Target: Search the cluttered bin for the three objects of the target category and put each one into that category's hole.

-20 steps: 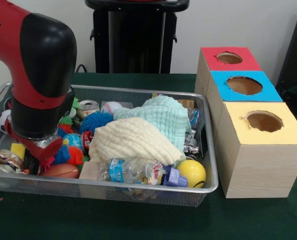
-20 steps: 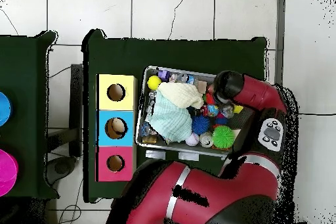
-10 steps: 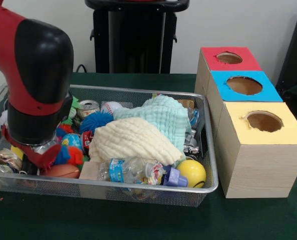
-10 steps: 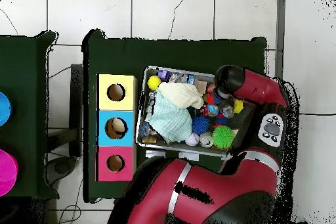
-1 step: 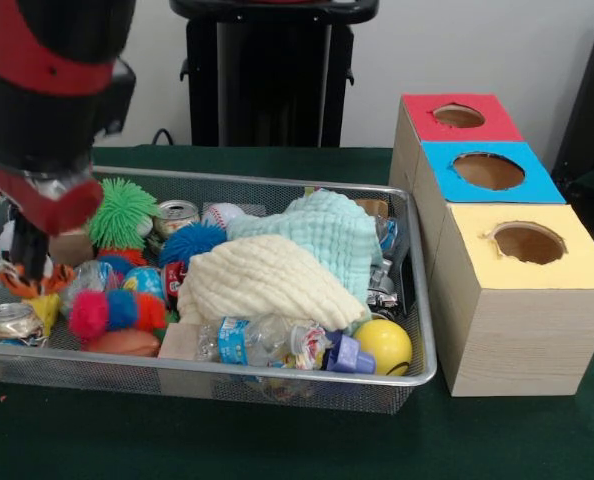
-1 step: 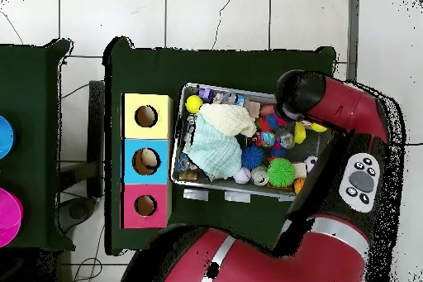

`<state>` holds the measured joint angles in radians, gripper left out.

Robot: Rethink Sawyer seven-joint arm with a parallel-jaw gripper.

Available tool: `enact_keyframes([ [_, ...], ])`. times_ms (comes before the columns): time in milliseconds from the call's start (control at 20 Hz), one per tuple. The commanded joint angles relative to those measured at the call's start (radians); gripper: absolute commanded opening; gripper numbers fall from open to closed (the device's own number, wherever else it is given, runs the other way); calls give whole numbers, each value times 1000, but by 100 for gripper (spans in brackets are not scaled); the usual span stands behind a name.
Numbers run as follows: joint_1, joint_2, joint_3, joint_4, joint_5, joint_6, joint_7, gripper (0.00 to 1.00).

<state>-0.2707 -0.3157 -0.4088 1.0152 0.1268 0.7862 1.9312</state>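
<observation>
Three boxes [image 5: 497, 250], two cloths [image 5: 277, 270], one bin [image 5: 417, 330]; gripper [image 5: 37, 250] holding a plush toy.

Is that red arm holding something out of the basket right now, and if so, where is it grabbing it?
Yes. The gripper hangs over the basket's left end, and its fingertips pinch an orange-and-black plush toy.
</observation>
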Motion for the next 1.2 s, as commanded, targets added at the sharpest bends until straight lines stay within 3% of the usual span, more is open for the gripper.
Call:
enact_keyframes([
  [50, -6, -156, 30, 103, -60, 133, -62, 0],
  [300, -16, -185, 59, 103, -55, 127, -70, 0],
  [600, 4, -246, 78, 164, 3, 262, 16, 0],
  [900, 64, -310, 65, 323, 42, 205, 157, 0],
  [1200, 131, -317, 23, 376, 50, 181, 270, 0],
])
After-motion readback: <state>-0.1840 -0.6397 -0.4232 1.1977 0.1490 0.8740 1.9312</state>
